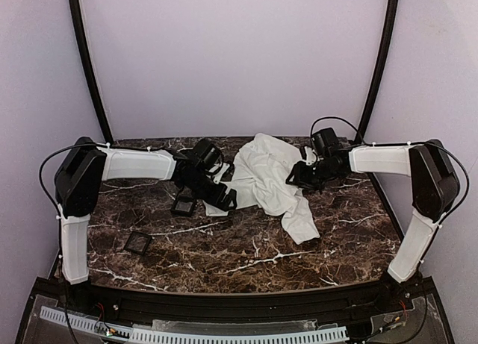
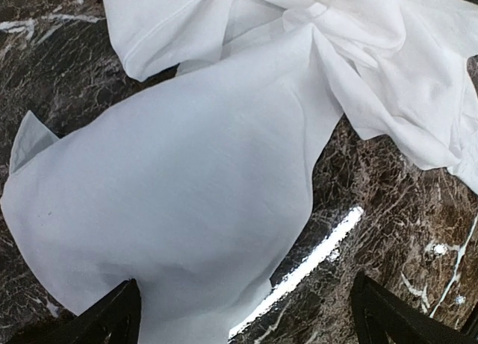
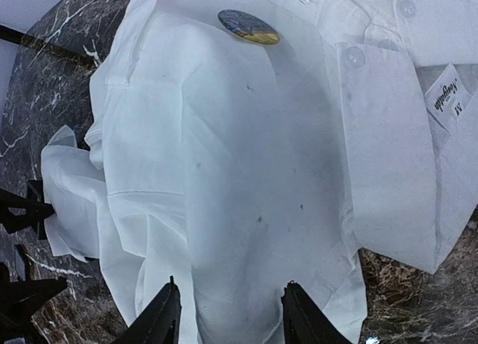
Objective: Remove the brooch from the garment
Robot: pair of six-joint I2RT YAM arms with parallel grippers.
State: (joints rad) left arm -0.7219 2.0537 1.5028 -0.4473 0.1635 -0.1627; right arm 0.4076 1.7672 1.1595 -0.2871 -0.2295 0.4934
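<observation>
The white shirt (image 1: 261, 176) lies crumpled at the middle back of the marble table. The brooch (image 3: 249, 27), a small round pin with a bluish and yellow face, sits on a raised ridge of the shirt (image 3: 246, 172) near the button placket, seen only in the right wrist view. My right gripper (image 3: 231, 318) is at the shirt's right side, its jaws half closed on a thick fold of that ridge, well short of the brooch. My left gripper (image 2: 246, 321) is wide open over a smooth part of the shirt (image 2: 187, 172) at its left edge.
Two small black square trays stand left of the shirt, one (image 1: 184, 204) by the left gripper and one (image 1: 137, 243) nearer the front. The collar label (image 3: 448, 98) and shirt buttons (image 3: 352, 57) lie right of the brooch. Bare marble (image 2: 403, 232) shows right of the left gripper.
</observation>
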